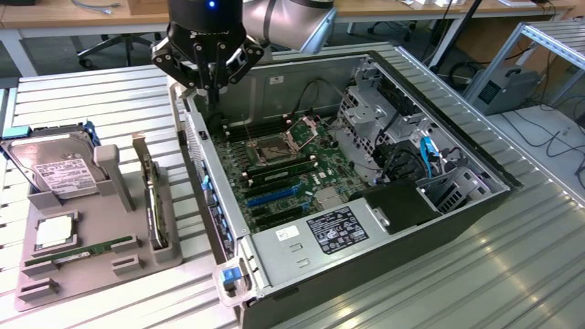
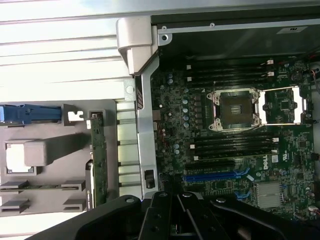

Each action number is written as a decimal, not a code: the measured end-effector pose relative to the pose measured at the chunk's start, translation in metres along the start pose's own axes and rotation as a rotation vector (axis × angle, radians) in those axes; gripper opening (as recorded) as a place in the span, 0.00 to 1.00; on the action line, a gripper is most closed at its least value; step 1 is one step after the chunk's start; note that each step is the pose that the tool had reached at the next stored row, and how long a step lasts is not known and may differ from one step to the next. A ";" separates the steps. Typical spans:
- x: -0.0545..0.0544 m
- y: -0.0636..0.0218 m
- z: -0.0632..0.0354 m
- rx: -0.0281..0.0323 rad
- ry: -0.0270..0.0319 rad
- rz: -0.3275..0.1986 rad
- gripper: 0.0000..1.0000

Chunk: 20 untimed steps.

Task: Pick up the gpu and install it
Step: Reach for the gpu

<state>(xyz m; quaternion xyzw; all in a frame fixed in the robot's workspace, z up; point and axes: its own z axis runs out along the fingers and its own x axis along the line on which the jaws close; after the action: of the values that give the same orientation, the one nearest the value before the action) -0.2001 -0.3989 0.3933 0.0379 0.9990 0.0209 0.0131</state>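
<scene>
Standing on edge in a slot of the grey holder tray (image 1: pixel 87 281), the gpu (image 1: pixel 155 205) looks light, stiff and fragile, and is probably best taken by its bare top edge. The gripper (image 1: pixel 212 88), fingers together and empty, hangs well apart from it over the computer case (image 1: pixel 439 219). The exterior view shows the card's side; the wrist view looks down on its thin top edge (image 2: pixel 98 160) and the CPU socket (image 2: pixel 235 110).

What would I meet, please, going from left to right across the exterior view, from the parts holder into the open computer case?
hard drive → gpu, standing on edge in the holder → processor socket on the motherboard → power supply label → blue cable
</scene>
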 end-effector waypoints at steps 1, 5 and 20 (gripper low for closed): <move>0.000 0.0000 0.0000 -0.0001 -0.0001 0.000 0.11; 0.001 -0.0001 0.0000 0.0000 0.0000 0.000 0.11; 0.006 -0.0005 -0.0002 -0.0001 0.0000 0.000 0.11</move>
<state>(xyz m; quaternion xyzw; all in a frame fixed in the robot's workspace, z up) -0.2062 -0.3989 0.3933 0.0379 0.9990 0.0209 0.0131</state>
